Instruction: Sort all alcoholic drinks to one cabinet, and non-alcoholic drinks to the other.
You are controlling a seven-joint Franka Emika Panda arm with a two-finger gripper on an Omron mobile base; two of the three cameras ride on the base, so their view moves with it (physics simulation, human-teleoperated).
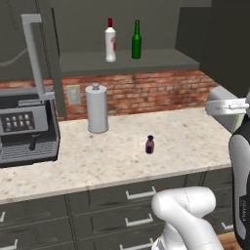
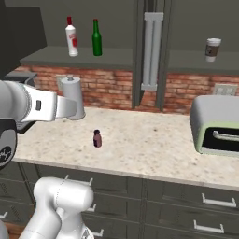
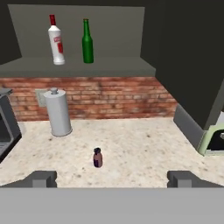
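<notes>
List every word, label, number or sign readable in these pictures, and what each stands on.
No text can be read.
White bottle: red label, print too blurred to read.
Coffee machine: panel of pale buttons, no legible marks.
Coffee cup: plain brown sleeve, no print visible.
Purple bottle: too small to tell.

You watch the counter (image 1: 122, 146) from behind the arm's left and right, the hand view closer, all three sharing the purple bottle (image 3: 97, 158).
</notes>
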